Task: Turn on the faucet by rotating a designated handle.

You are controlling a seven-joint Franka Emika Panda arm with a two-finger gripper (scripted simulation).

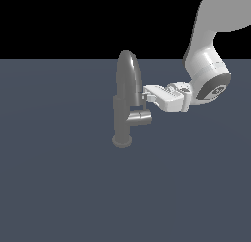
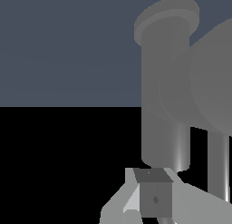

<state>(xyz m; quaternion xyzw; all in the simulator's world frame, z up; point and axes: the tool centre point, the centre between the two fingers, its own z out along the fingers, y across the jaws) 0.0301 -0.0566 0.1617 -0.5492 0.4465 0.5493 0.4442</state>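
The grey metal faucet stands upright on its round base, with its arched spout at the top and a short side stub pointing toward the exterior view's right. The thin handle rod rises from the stub's end. My gripper reaches in from the exterior view's right, with its fingertips just above the stub, at the rod's top and beside the spout. In the wrist view the fingers are together with nothing between them. The post is straight ahead and the handle rod is off to one side.
The faucet stands on a flat dark blue-grey floor. My white arm comes down from the upper part of the exterior view's right. Nothing else is in view.
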